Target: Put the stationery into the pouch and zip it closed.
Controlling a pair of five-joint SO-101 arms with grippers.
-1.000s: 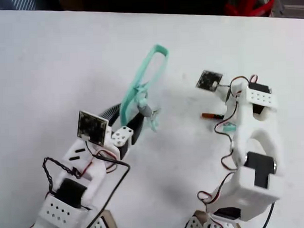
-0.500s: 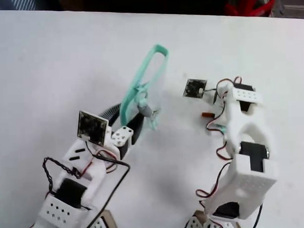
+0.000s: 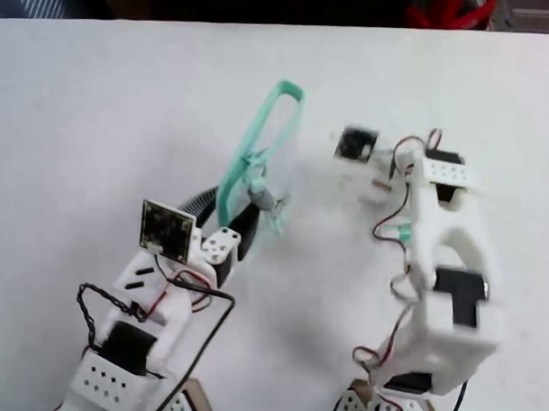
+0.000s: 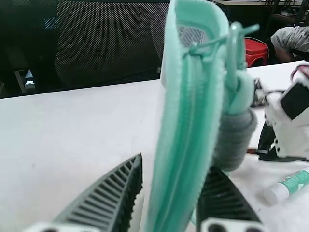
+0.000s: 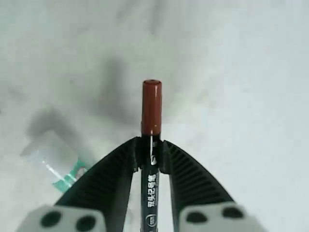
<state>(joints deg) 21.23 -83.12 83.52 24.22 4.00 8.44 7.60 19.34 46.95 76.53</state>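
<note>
The left arm (image 3: 138, 305) stretches from the near left edge toward the table's middle. Its gripper (image 4: 174, 166) is closed around the mint-green pouch (image 4: 188, 111), one ribbed black finger on either side, and the pouch stands on edge between them. The right arm (image 3: 448, 281) rises from the near right edge and bends forward and down. Its gripper (image 5: 149, 144) pinches a brown-capped marker (image 5: 151, 104) between its fingertips, with the cap pointing away from the wrist.

Fingers (image 4: 110, 199) pinch the upright mint pouch (image 4: 186, 125)
</note>
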